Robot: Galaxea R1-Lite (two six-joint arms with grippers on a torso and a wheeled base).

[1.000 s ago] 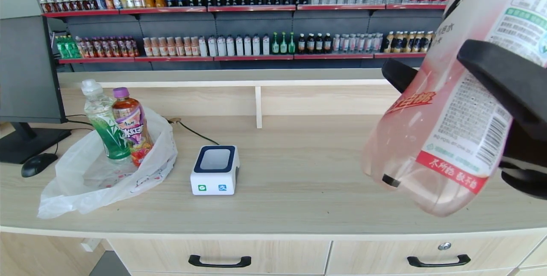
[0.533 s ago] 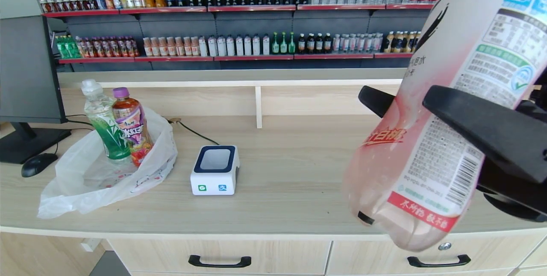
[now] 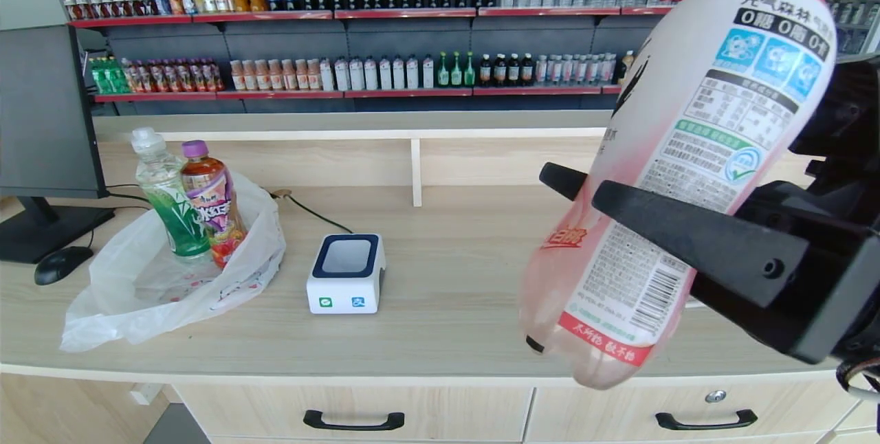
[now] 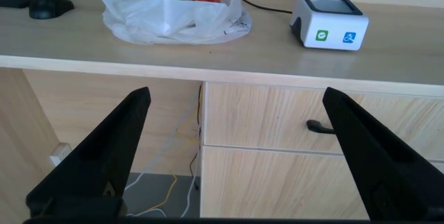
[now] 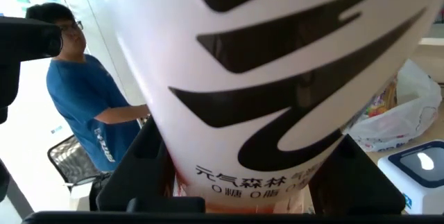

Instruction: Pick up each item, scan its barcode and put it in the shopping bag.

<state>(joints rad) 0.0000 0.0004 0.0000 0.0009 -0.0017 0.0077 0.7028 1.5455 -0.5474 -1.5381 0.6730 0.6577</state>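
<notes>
Currently the pink bottle (image 3: pixel 674 183) is held tilted in the air above the right part of the bench (image 3: pixel 467 306), neck up and away, base low and towards the middle. It is grasped across its lower half by the right hand (image 3: pixel 577 186), one finger on each side of the label. The barcode (image 3: pixel 656 296) is seen low on the label, turned towards the head camera and not towards the scanner (image 3: pixel 346 272).

The scanner sits well apart to the left, its window facing up. Judged step: presenting the code. The bottle should be carried over the window and rolled until the barcode faces down at it, then held steady and level there. The grip should be kept firm, as the smooth round body may slip when rolled.

The shopping bag (image 3: pixel 172 286), left of the scanner, already holds two bottles (image 3: pixel 168 203). The left hand (image 4: pixel 229 154) is released and empty, low before the drawers (image 4: pixel 291 127).
</notes>
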